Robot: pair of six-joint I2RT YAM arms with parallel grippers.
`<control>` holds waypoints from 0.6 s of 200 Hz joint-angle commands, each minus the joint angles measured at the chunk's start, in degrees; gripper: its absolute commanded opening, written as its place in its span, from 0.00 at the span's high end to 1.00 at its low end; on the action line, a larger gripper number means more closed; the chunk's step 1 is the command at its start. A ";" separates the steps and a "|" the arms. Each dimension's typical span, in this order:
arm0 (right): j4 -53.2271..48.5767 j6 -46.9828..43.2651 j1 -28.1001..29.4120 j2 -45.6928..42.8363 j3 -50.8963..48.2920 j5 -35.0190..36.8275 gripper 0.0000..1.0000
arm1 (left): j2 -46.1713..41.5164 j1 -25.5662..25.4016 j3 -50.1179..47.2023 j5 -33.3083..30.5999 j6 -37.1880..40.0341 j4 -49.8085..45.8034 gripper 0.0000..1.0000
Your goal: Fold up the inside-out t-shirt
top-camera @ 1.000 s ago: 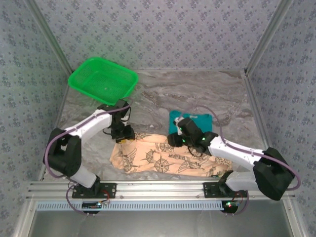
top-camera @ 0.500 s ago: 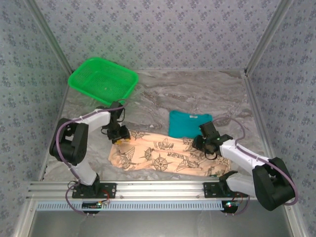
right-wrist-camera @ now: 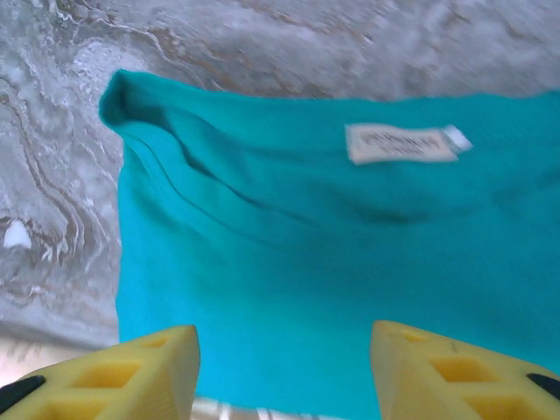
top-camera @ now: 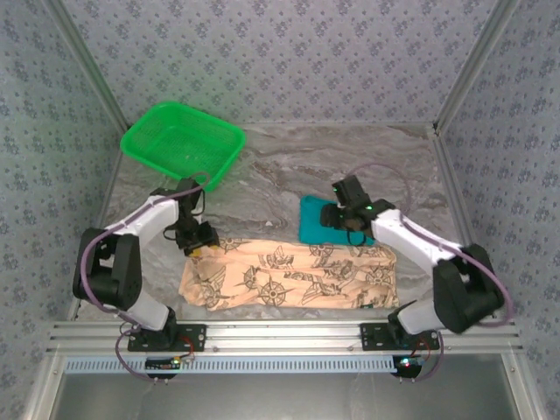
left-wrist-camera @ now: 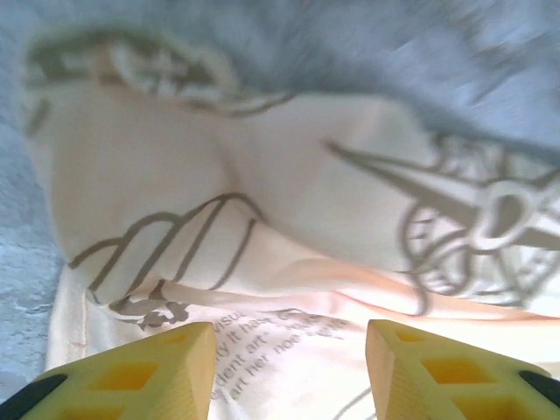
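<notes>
my left gripper (left-wrist-camera: 284, 341) hangs over the far left corner of the inside-out t-shirt (top-camera: 289, 273). its yellow fingers (left-wrist-camera: 140, 372) are spread wide, with only cloth under them and nothing pinched. the shirt lies as a long wrinkled band along the near side of the table (top-camera: 350, 166), from in front of my left base to in front of my right one. i judge it light, thin and very soft: it will sag and drag and will not keep a shape. so a hold should be on a hem or a corner, through both layers, one at each end. some small printed text (left-wrist-camera: 280, 337) shows between my left fingers, so this may be the neck zone, but i cannot tell for sure. my right gripper (right-wrist-camera: 284, 350) is over the teal garment (right-wrist-camera: 332, 236), which lies just behind the right part of the shirt. its fingers are also wide apart and empty. the surface looks like smooth grey marble, and i think cloth will slide on it easily. a green basket (top-camera: 179, 144) stands at the far left, well apart from the shirt. patterned walls (top-camera: 280, 52) close three sides.
</notes>
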 commanded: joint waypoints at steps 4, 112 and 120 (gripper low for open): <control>2.39 -0.46 -1.09 8.72 1.39 7.15 0.43 | -3.15 0.22 2.93 -0.59 0.50 -3.03 0.50; -6.04 -17.13 -19.98 36.92 31.68 -13.82 0.49 | -9.34 1.02 -3.03 3.76 -4.05 -1.29 0.49; -9.18 -17.05 -20.79 39.48 36.15 -12.96 0.49 | -9.71 1.02 -3.47 4.31 -4.34 -1.26 0.49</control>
